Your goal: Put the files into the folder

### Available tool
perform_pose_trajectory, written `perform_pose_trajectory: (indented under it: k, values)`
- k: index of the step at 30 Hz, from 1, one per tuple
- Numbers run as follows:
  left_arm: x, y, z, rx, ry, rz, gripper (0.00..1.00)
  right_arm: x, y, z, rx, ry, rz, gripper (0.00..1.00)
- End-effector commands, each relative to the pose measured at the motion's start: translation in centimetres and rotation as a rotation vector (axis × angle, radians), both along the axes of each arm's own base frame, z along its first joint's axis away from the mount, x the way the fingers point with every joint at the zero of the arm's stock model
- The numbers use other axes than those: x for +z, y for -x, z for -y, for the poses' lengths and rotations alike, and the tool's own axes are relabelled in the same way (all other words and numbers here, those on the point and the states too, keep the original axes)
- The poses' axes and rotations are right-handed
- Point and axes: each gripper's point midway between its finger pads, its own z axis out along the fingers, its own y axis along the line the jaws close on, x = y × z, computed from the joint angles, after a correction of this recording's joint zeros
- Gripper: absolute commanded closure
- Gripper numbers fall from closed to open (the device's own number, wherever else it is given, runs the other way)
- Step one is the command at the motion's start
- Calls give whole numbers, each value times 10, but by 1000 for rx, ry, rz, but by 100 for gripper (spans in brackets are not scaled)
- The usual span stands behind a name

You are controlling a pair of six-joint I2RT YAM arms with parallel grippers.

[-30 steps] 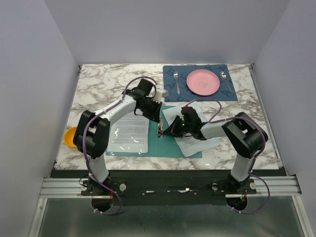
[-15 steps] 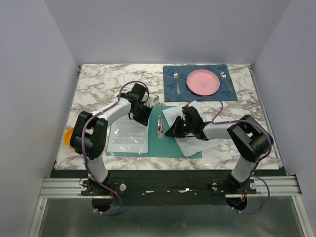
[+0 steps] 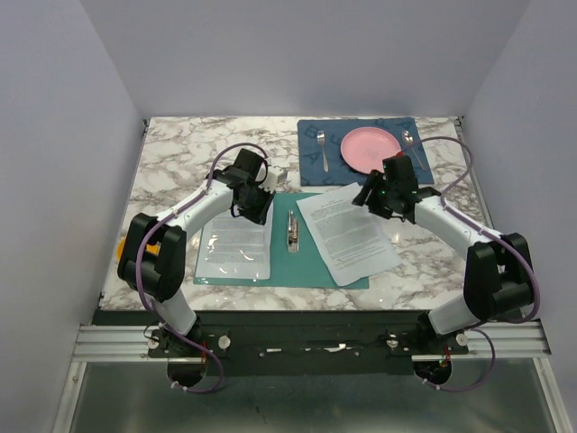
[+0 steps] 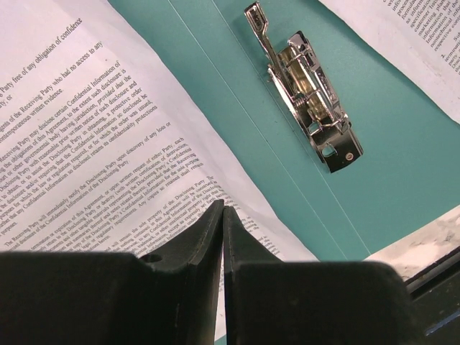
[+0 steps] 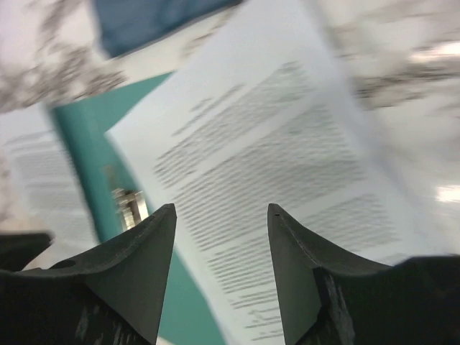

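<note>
The teal folder [image 3: 306, 262] lies open on the marble table, its metal clip [image 3: 292, 229] on the spine. One of the files [image 3: 236, 239] lies on the folder's left half. Another of the files [image 3: 347, 233] lies askew on the right half, overhanging its edge. My left gripper [image 3: 255, 200] sits at the far edge of the left sheet [image 4: 86, 144], jaws shut with nothing seen between them [image 4: 223, 208], the clip [image 4: 309, 100] just beyond. My right gripper [image 3: 379, 194] hovers open [image 5: 222, 208] over the far right corner of the right sheet [image 5: 273, 165], holding nothing.
A dark blue placemat [image 3: 311, 162] at the back right carries a pink plate [image 3: 370, 150], a fork [image 3: 324, 149] and a spoon [image 3: 413, 144]. An orange object [image 3: 122, 245] shows at the table's left edge. A small white item [image 3: 282, 171] is part of the left gripper.
My right gripper has opened and pulled back to the right and away from the clip. My left gripper has drawn left from the clip to the left sheet's far edge.
</note>
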Motion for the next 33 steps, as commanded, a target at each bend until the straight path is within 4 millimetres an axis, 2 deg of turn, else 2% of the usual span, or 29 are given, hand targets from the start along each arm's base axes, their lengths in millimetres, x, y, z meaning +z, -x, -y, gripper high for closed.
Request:
perform_pose_trajectory:
  k: [1, 3, 5, 8, 20, 24, 27, 33]
  values:
    - [7, 7, 2, -41, 19, 11, 83, -35, 33, 99, -180, 334, -211, 31]
    - [6, 9, 2, -48, 21, 7, 83, -39, 38, 121, -251, 362, -234, 22]
    - [4, 10, 2, -49, 22, 3, 83, -41, 42, 132, -303, 368, -246, 19]
    - [2, 12, 1, -52, 24, 1, 84, -52, 48, 132, -303, 363, -287, 16]
    - [4, 15, -2, -44, 27, 23, 84, -93, 93, 112, -232, 251, -398, 16]
    - [6, 15, -2, -39, 30, 32, 84, -94, 100, 102, -201, 189, -387, 20]
    - [8, 16, -3, -37, 32, 39, 84, -87, 104, 87, -163, 109, -368, 24]
    - [9, 17, -5, -34, 26, 49, 84, -78, 120, 76, -115, 34, -346, 30]
